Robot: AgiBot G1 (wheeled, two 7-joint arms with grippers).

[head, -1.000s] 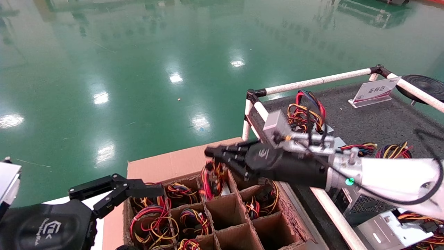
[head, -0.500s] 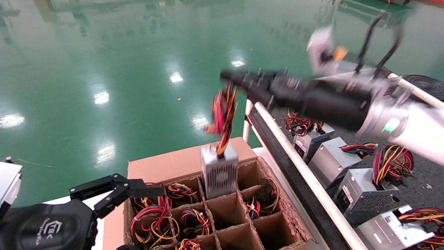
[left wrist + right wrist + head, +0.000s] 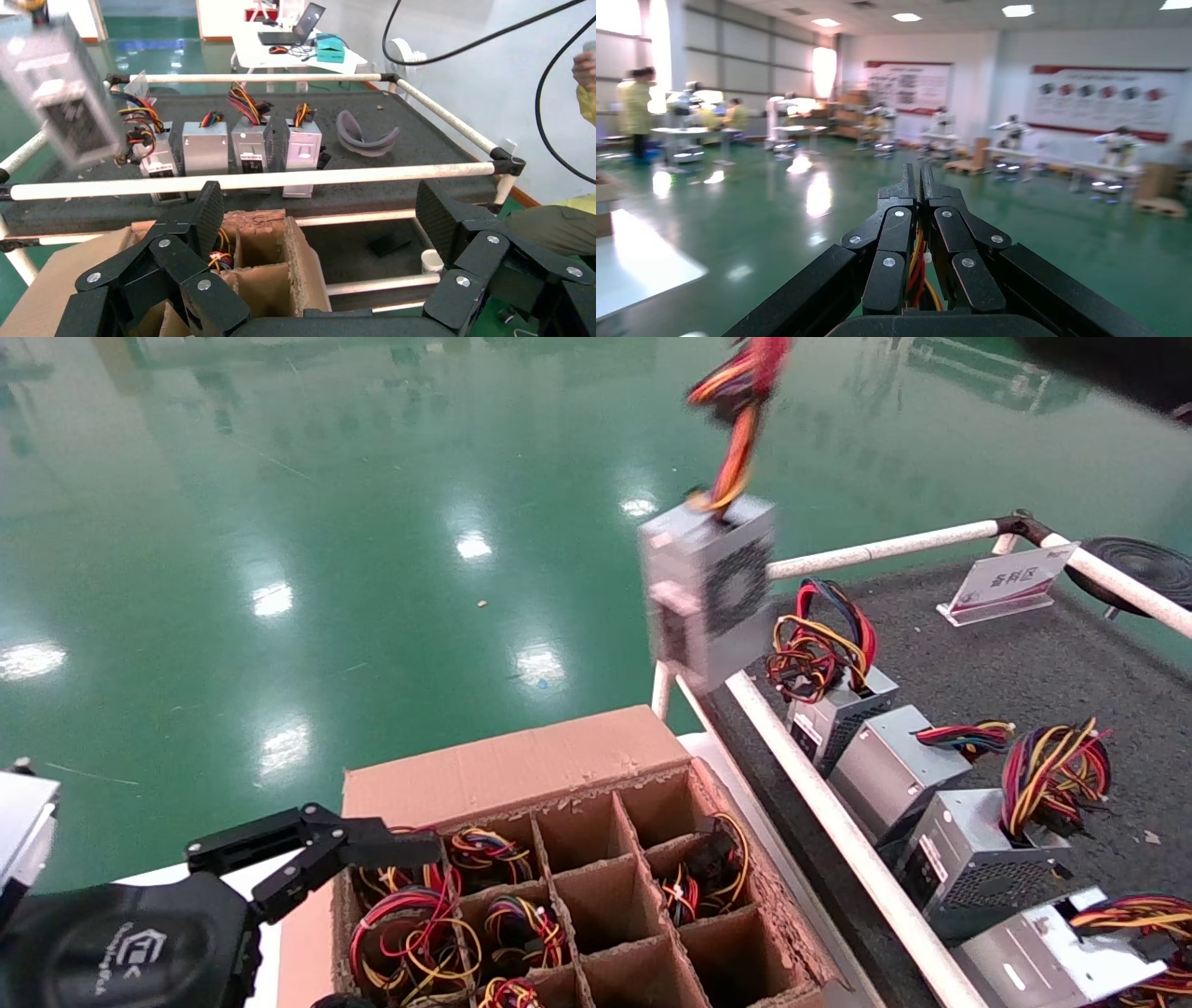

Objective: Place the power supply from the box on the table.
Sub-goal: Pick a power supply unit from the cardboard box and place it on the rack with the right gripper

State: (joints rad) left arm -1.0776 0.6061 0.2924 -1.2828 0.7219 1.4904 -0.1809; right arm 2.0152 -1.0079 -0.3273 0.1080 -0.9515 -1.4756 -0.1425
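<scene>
The power supply [image 3: 710,589], a silver-grey box with a perforated side, hangs in the air over the near corner of the table [image 3: 1006,663], above and beyond the box [image 3: 521,770]. Its red, orange and yellow wires [image 3: 740,393] run up past the head view's upper edge. My right gripper [image 3: 918,175] is shut on those wires [image 3: 918,270]; only its black body shows in the head view, blurred at the upper right corner. The left wrist view catches the hanging power supply [image 3: 67,91], blurred. My left gripper [image 3: 410,850] is parked open at the box's left side, with nothing between its fingers [image 3: 211,210].
Several grey power supplies [image 3: 889,766] stand in a row on the table behind the white rail [image 3: 838,840]. A sign [image 3: 1004,581] and a black round object [image 3: 1141,565] sit at the far end. Some box cells hold wire bundles [image 3: 419,933]. Green floor lies beyond.
My right arm has pulled the power supply out of its cell by the wires and carried it up and right, toward the table; the arm has mostly left the head view. The left arm has not moved.
</scene>
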